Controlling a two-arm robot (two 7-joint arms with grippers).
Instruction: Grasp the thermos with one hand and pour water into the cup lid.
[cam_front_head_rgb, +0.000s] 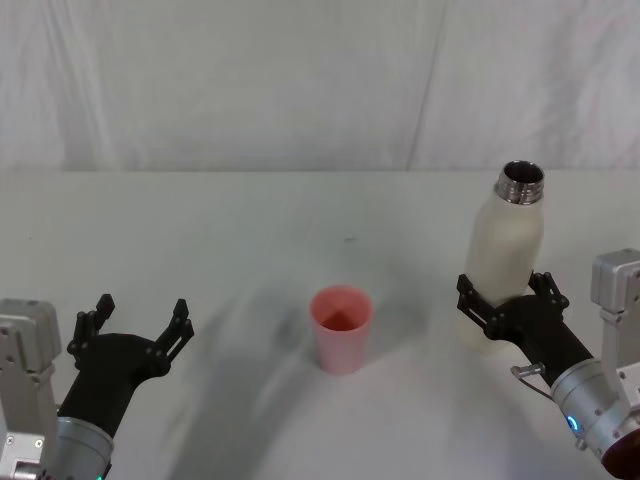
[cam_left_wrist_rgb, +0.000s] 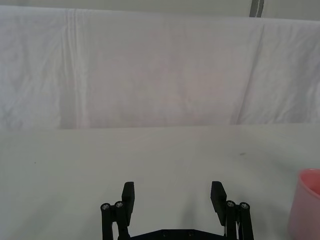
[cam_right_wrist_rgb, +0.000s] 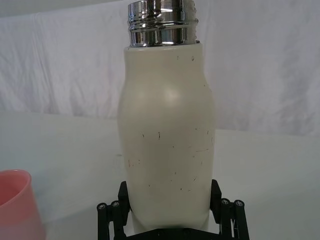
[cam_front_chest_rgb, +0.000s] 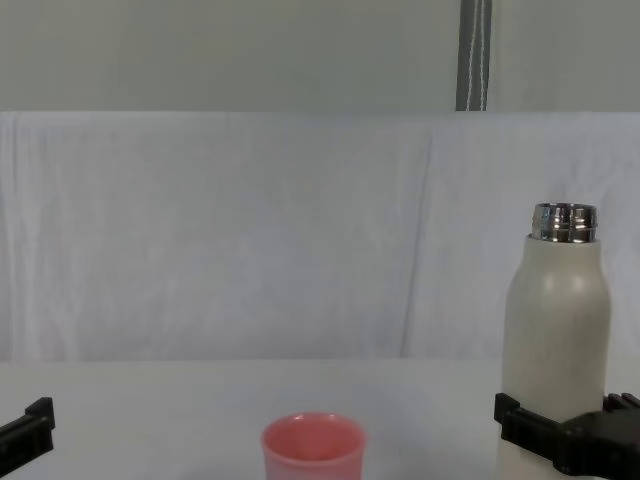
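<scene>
Thermos upright on the white bench, right side, steel neck uncapped. Right pincer around its lower body – fingers against both sides, clamped on the bottle. Cup lid stands mouth-up near bench centre, left of the thermos and apart from it. Left pincer low at left – fingers spread apart, holding nothing, well clear of the cup lid.

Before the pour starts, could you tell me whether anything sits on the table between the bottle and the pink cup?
Nothing visible does. The bottle stands upright at the right with the right gripper around its lower body, and bare white table separates it from the pink cup. The left gripper hangs open on the cup's far side, off that path.
</scene>
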